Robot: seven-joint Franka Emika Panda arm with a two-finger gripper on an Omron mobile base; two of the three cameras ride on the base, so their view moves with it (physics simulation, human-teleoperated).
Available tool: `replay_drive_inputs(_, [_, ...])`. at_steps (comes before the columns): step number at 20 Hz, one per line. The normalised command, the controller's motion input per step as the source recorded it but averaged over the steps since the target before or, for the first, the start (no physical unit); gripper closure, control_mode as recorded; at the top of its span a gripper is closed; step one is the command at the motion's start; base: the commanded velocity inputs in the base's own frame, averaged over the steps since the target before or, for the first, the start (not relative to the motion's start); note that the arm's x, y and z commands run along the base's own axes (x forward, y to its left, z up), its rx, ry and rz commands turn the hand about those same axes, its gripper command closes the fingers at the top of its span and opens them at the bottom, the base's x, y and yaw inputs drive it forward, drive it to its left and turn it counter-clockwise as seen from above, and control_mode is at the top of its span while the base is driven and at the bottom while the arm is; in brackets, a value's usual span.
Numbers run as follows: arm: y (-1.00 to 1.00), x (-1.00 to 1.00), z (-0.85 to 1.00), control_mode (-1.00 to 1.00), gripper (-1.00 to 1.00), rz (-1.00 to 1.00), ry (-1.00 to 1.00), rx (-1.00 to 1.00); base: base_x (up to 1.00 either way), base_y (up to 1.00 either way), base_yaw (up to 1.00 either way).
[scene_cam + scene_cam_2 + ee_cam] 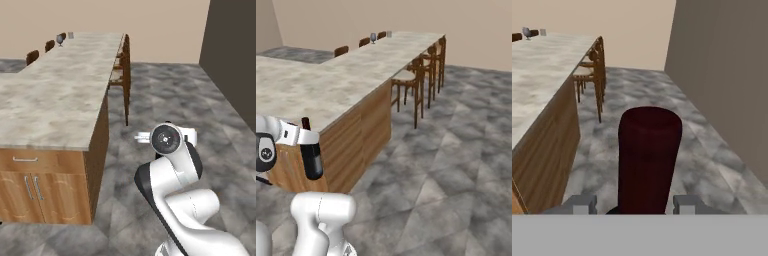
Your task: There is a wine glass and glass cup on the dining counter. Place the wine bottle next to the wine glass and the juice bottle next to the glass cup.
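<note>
My gripper (302,138) is shut on the wine bottle (311,156), a near-black bottle with a dark-red neck, held upright in the air beside the near corner of the dining counter (326,85). In the hand view the wine bottle (649,160) stands between the two fingertips (579,204). At the far end of the dining counter (55,90) stand the wine glass (61,38) and the glass cup (71,35), close together. From the other side the wine glass (373,37) and the glass cup (389,34) show small and distant. The juice bottle is out of view.
Wooden bar stools (416,80) line the counter's floor side. Dark chair backs (32,56) rise along its far side. A dark wall (230,55) bounds the grey tiled floor (456,165) on the right. Wooden cabinet doors (35,192) front the counter's near end.
</note>
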Motion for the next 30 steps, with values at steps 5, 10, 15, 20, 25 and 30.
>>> replay_drive_inputs(5, [0.00,0.00,0.00,1.00,1.00,0.00,0.00,0.00,0.44,-0.61,0.02])
replay_drive_inputs(10, [0.00,0.00,0.00,1.00,1.00,0.00,0.00,0.00,0.47,-0.56,0.06])
replay_drive_inputs(15, [0.00,0.00,0.00,1.00,1.00,0.00,0.00,0.00,0.51,-0.52,0.10])
replay_drive_inputs(20, [0.00,0.00,0.00,1.00,1.00,0.00,0.00,0.00,0.52,-0.53,0.08])
replay_drive_inputs(25, [0.00,0.00,0.00,1.00,1.00,0.00,0.00,0.00,0.52,-0.54,0.04])
replay_drive_inputs(30, [0.00,0.00,0.00,1.00,1.00,0.00,0.00,0.00,0.58,-0.49,0.00])
